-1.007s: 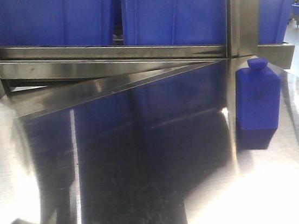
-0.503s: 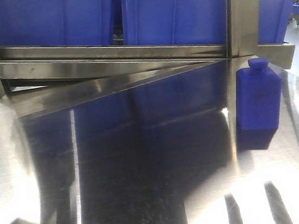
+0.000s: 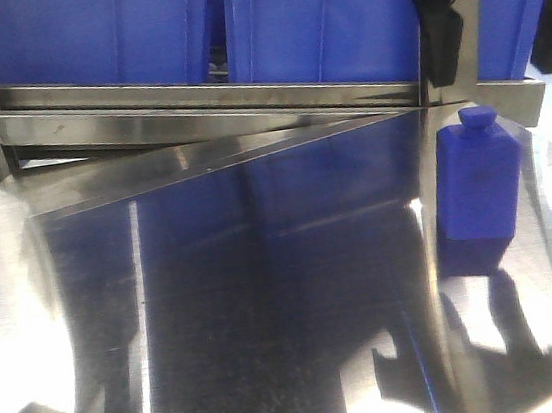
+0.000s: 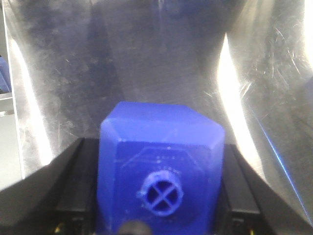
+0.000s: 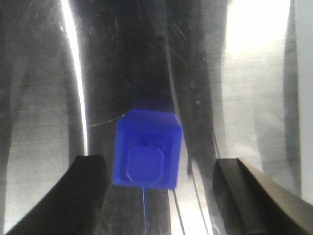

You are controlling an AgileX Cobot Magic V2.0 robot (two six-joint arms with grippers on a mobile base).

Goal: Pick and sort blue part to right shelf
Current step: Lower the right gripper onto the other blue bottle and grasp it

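We note the right end effector (image 5: 166, 196) newly dropped in, released, over the upright blue part (image 3: 477, 182), at its twelve o'clock; the left end effector (image 4: 159, 196) grasps a second blue part (image 4: 161, 142).

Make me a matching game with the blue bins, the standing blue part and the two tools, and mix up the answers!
Things:
1. blue bins
2. standing blue part
3. right tool
4. left tool

States and places:
A. open, over the standing part
B. shut on a second blue part
C. on the rack at the back
D. upright on the shiny table

Pairs: 1-C, 2-D, 3-A, 4-B.
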